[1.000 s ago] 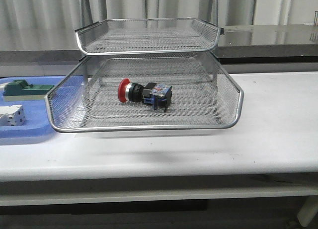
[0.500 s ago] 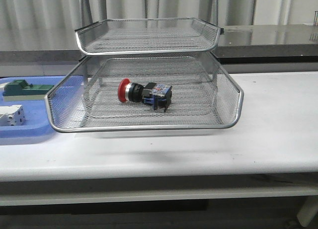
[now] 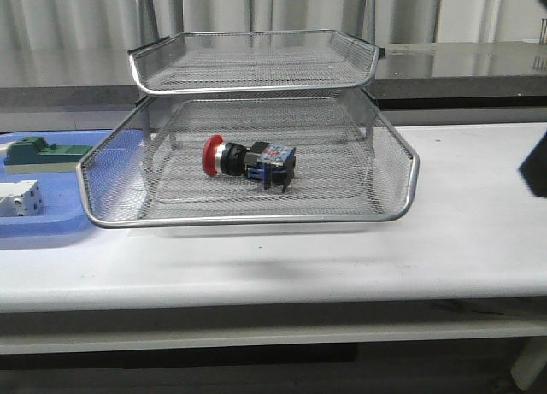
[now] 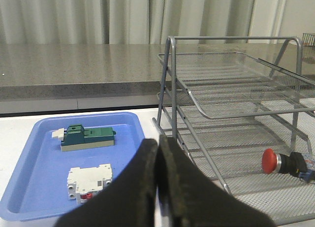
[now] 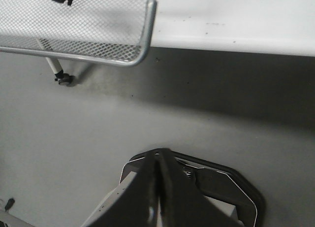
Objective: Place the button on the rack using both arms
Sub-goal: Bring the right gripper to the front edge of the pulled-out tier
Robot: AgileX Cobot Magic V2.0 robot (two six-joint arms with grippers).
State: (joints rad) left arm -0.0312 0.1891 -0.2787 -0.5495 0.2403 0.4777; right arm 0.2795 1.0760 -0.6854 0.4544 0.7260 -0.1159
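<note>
- On the white table, the rack dominates the front view; its lowest mesh tray already holds the button, lying on its side, red cap toward the blue tray.
- Both arms look clear of the rack; the sound move now, seemingly, is to reach in with the right arm toward the button without jarring the frame.
- Left gripper, seen from its wrist, has its fingers pressed together, empty, facing the green block and white block.
- Right gripper, likewise closed and empty, looks over the table edge; only a dark sliver, probably that arm, shows at the front view's right margin.
</note>
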